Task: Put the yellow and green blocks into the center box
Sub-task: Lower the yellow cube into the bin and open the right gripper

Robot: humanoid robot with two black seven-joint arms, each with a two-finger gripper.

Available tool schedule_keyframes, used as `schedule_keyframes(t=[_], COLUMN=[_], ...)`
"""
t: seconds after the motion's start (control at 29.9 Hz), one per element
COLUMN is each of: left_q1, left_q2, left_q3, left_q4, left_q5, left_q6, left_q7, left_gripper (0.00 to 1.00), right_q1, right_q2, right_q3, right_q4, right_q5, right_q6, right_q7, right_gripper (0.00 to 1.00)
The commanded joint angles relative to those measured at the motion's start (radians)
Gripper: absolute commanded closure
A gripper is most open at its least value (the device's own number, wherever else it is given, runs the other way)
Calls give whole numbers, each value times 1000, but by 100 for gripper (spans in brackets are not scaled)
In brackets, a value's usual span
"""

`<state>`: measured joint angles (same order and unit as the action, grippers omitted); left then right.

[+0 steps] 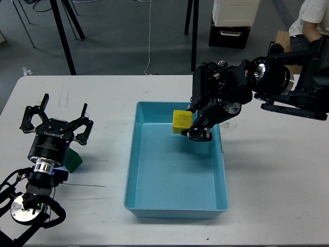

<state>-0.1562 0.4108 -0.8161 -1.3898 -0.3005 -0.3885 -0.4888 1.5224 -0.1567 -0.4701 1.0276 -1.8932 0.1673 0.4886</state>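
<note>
The yellow block (181, 121) is held by my right gripper (191, 126) above the far part of the blue center box (221, 172). The gripper is shut on it, and the arm reaches in from the right. The green block (73, 162) lies on the white table at the left, partly hidden behind my left gripper (55, 121). My left gripper is open, its fingers spread wide, and stands high above the table, clear of the green block.
The white table (272, 175) carries only the box and blocks. Beyond its far edge are black stand legs (62, 36), a dark case (229, 35), a cardboard box (280, 54) and a seated person (313, 25).
</note>
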Motion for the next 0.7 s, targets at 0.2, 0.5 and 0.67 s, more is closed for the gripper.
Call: schedule_keyframes(t=[0.2,0.5,0.67], left_q1=[3,-2,-5], left_q2=[2,2,6], left_q3=[-3,-5,-3], left_q4=[0,0,2], left_q5=[1,1,6], left_q6=[-1,0,2], left_q7=[0,0,0], left_gripper=[0,0,0], right_q1=[-37,-37,-18], right_q2=[100,79,59], right_q3=[-48,-56,-54], right_q4=[-49,-47,-47], right_q5=[22,183,197], right_q6=[1,0,0], right_q7=[0,0,0], right_gripper=[72,3,2])
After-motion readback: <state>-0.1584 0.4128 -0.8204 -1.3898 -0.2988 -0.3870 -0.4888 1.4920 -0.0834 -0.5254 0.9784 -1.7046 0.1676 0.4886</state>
